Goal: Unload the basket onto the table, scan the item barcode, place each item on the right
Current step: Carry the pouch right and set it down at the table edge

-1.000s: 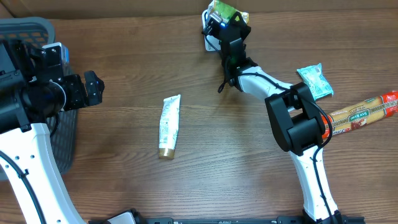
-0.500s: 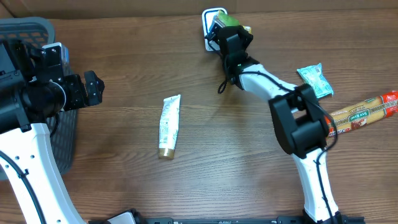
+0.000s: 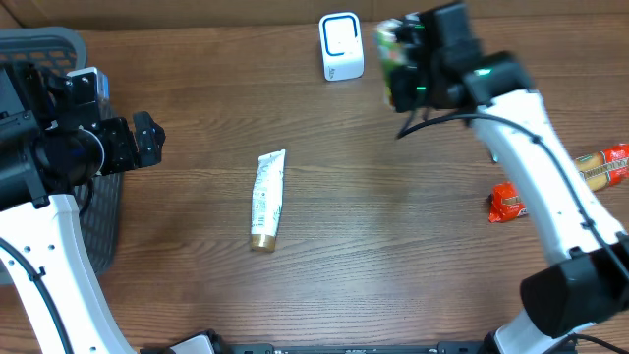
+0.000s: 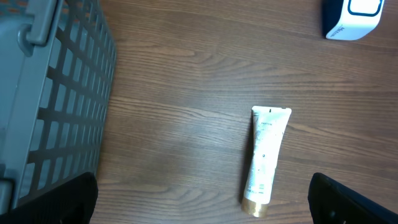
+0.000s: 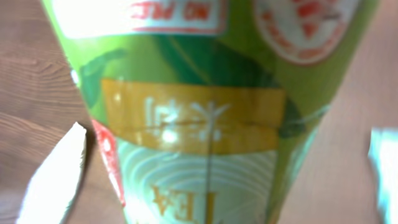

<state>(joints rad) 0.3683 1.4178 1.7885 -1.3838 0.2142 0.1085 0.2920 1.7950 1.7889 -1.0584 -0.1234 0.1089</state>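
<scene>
Green packet (image 3: 395, 61): clamped in the right gripper (image 3: 411, 77), held just right of the white scanner (image 3: 341, 45) at the far bench (image 3: 393, 265) edge; yellow band, letters "EA" legible, rest blurred. Left gripper (image 3: 143, 140): spread wide, empty, beside the grey basket (image 3: 39, 44) at the left edge. Tube (image 3: 267, 200): mid-bench, bare wood all round.

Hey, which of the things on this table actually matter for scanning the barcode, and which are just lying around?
For the job:
green tea package, held up off the table
barcode scanner

Just lying about:
white tube
grey basket
blue packet
long packet at the right edge
</scene>
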